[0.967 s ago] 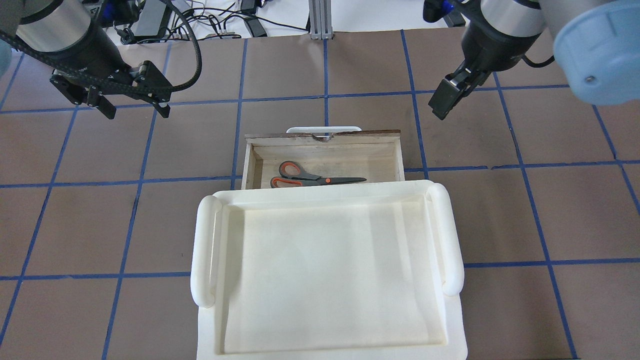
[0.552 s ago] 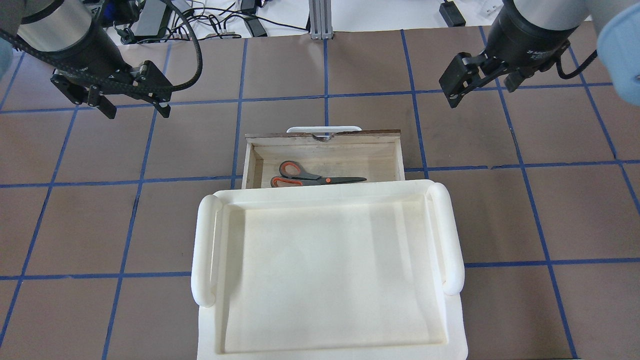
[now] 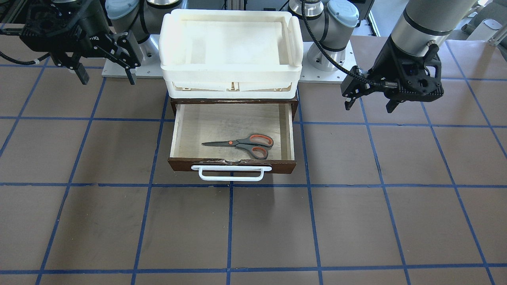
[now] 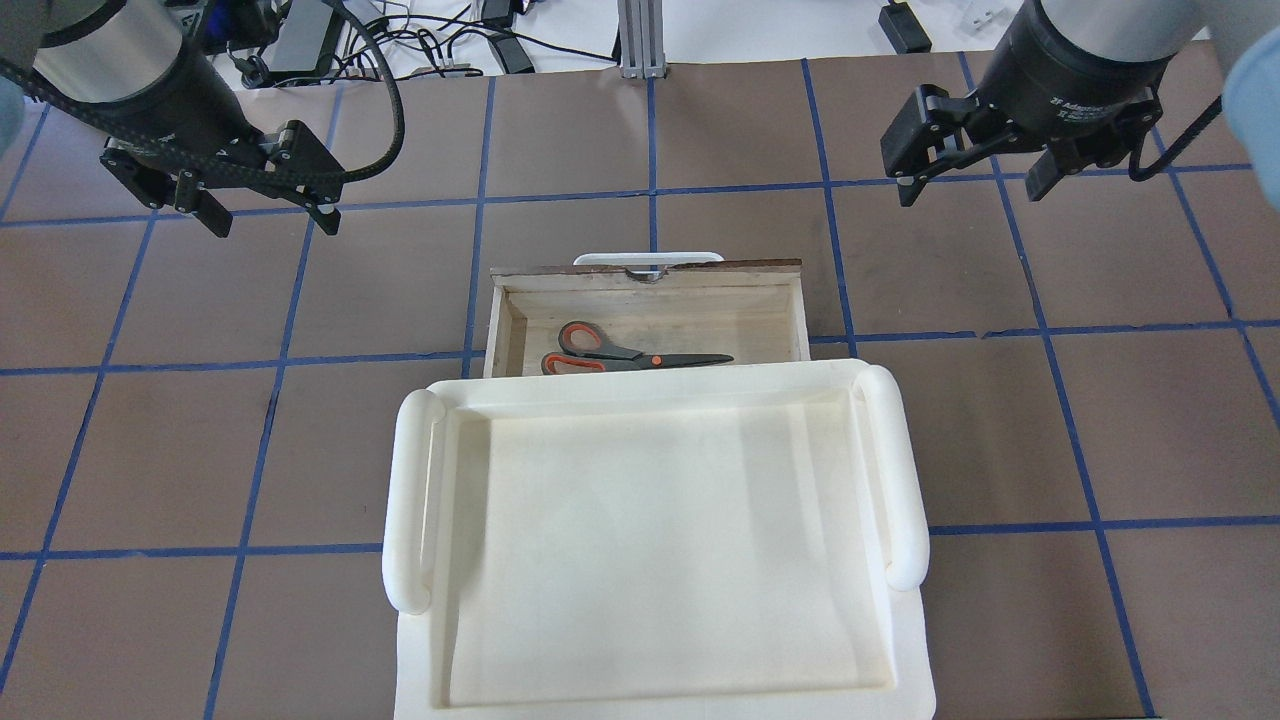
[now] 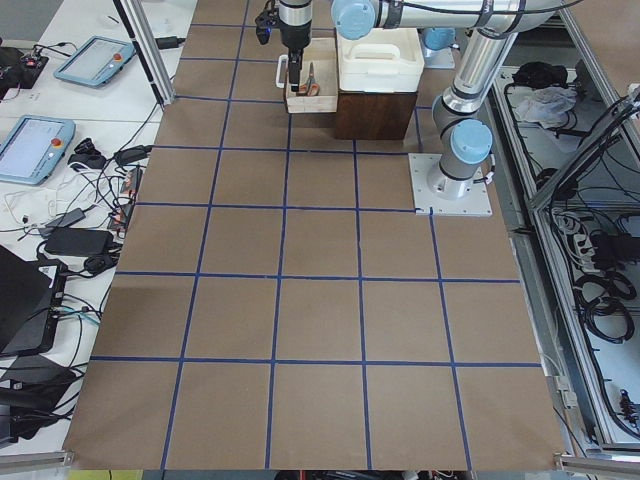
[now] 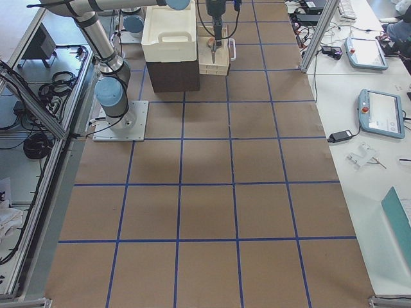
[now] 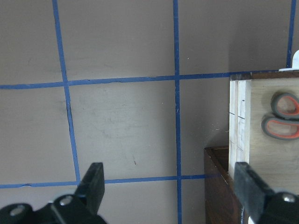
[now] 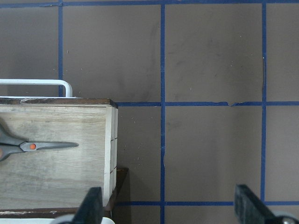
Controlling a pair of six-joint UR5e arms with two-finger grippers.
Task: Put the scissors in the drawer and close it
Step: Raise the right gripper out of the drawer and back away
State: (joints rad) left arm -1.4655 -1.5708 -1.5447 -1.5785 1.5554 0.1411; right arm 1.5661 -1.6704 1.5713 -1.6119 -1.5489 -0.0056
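The scissors with grey handles and orange-red loops lie flat inside the open drawer, blades pointing to the robot's right. They also show in the front view and in both wrist views. The drawer is pulled out, and its white bar handle faces away from the robot. My left gripper is open and empty, hovering left of the drawer. My right gripper is open and empty, hovering to the drawer's far right.
A cream-white plastic tray sits on top of the dark brown cabinet that holds the drawer. Brown table surface with blue tape grid lines lies all around. Cables and tablets lie beyond the table's edges.
My right gripper has risen away to the right and turned, so its open fingers now spread side by side. The left gripper, drawer and scissors have not moved.
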